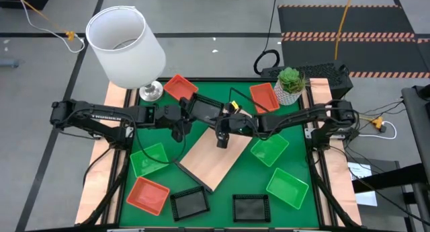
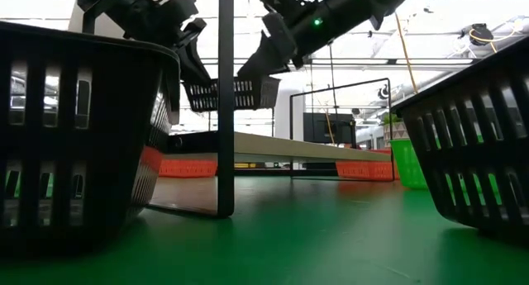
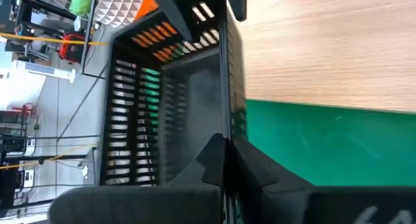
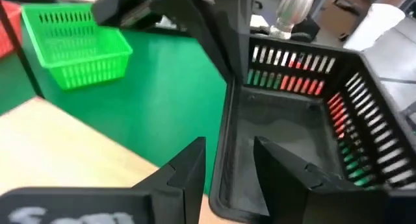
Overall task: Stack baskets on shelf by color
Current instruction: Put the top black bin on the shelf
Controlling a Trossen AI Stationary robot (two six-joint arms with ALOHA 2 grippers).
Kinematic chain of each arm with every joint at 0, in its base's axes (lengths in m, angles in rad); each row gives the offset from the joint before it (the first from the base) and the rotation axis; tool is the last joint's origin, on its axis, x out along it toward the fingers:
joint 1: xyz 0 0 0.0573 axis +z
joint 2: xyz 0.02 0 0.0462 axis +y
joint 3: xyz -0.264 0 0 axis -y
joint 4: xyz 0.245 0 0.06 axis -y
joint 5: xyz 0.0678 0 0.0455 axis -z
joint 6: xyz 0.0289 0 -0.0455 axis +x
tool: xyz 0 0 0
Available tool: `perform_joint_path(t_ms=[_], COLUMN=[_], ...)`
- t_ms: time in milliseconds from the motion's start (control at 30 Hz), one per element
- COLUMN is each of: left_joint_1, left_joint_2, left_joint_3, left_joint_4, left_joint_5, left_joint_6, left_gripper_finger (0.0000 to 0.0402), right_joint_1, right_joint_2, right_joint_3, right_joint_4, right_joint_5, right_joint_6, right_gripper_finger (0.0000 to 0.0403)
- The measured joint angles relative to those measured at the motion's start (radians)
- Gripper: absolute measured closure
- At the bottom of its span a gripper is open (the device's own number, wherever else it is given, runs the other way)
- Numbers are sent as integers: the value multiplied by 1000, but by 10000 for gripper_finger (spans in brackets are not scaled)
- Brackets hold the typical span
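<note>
Pinched shut with the left gripper [image 3: 224, 146] on one slatted wall of a black basket [image 1: 205, 109], and straddled at the opposite wall by the right gripper [image 4: 227, 149], parted a little with a sliver of gap on either side, so probably not yet bearing any load. Held in the air, going by the low view, above the far end of the shelf [image 1: 211, 158], which lies slantwise on the green mat [image 1: 222, 191]. Risky to let go on the left before closing firmly on the right: likely to tip the basket off that single thin wall and drop it onto the wood, or past the edge onto the mat. Risky too to close off-centre on flexible plastic slats, with twisting or slipping as the probable result. Little room between the two wrists, so a chance of knocking them together while pulling apart. Farther out, two more black baskets [image 1: 189, 204] at the near edge of the mat, well apart from this one; three green baskets [image 1: 270, 150] and three orange-red baskets [image 1: 148, 195] scattered around the shelf, none on it. Easy to clip the orange-red pair behind the carried basket, or the lamp [image 1: 126, 47] standing near the left arm, on a wide swing.
</note>
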Motion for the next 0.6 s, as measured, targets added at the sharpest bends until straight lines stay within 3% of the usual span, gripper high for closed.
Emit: perform_joint_path(t_ms=[133,267,400,600], left_joint_1=[0,0,0,0], left_joint_2=[0,0,0,-1], left_joint_3=[0,0,0,0], left_joint_4=[10,13,12,16], left_joint_5=[0,0,0,-1], left_joint_6=[-7,-8,-10,-10], left_gripper_finger=[370,385,394,372], right_joint_1=[-7,-9,-14,-27], right_joint_2=[6,2,3,3], right_joint_3=[-2,-2,-2,-2], right_joint_4=[-19,-21,-35,-51], right_joint_5=[0,1,1,0], right_joint_6=[3,3,2,9], right_gripper_finger=[280,292,328,390])
